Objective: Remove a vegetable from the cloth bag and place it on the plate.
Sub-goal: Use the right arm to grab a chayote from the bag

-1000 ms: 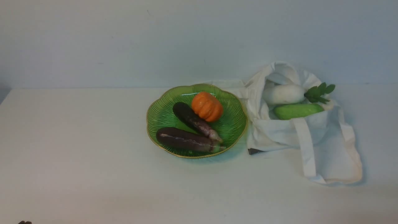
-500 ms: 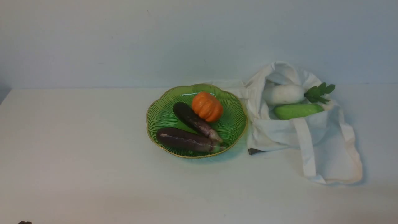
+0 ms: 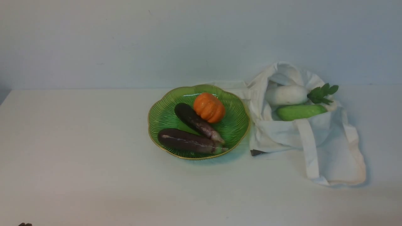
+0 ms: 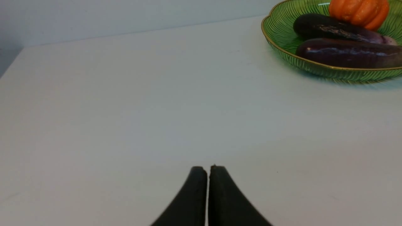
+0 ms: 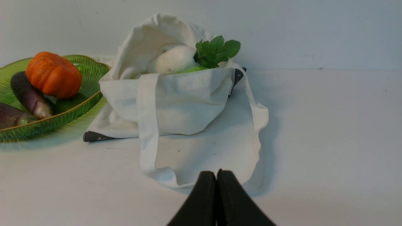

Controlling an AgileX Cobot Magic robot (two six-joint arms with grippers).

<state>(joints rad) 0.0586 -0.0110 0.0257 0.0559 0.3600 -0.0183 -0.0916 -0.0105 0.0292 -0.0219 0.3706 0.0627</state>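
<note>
The left gripper (image 4: 207,169) sits low over the white table (image 3: 78,141), well to the left of the green plate (image 3: 161,116) and nearer the robot, with its jaws pressed together and holding nothing. On the plate a dark eggplant (image 3: 185,141) lies along the near rim. A second eggplant (image 3: 196,123) slants across the middle, and an orange pumpkin (image 3: 209,107) sits just beside it at the plate's far side. Just beside the plate's right rim slumps the cloth bag (image 3: 333,147), mouth open. Inside it rest a white radish (image 3: 286,95) with green leaves (image 3: 322,93) and a cucumber (image 3: 300,112) — neither is on the plate. Right of the plate, on the robot's side of the bag, the right gripper (image 5: 216,173) has its jaws closed flat against each other, empty.
</note>
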